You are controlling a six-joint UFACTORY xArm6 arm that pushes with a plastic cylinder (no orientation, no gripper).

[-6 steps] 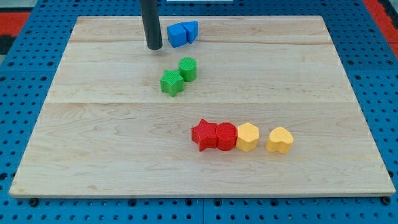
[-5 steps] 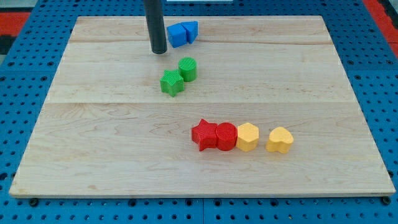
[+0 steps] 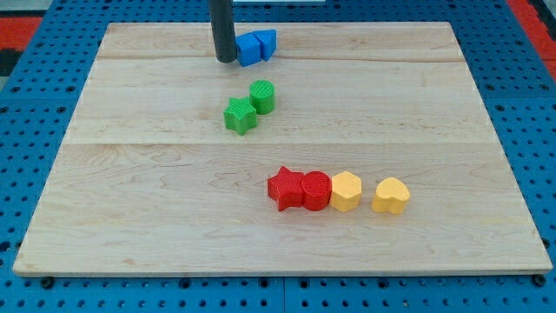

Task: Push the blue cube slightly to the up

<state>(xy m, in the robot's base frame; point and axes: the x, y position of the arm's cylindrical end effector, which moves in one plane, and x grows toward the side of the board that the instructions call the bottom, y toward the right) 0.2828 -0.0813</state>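
Tip [image 3: 226, 60] touching the left side of the blue cube [image 3: 248, 49], not its near side; no fingers, bare rod.

A light wooden board [image 3: 156, 200] lies on a blue perforated base [image 3: 35, 96]; red surfaces show beyond the board's upper corners.

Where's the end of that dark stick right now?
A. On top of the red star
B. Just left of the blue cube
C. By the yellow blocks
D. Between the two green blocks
B: my tip sits right beside the blue cube on the view's left, near the board's top edge.
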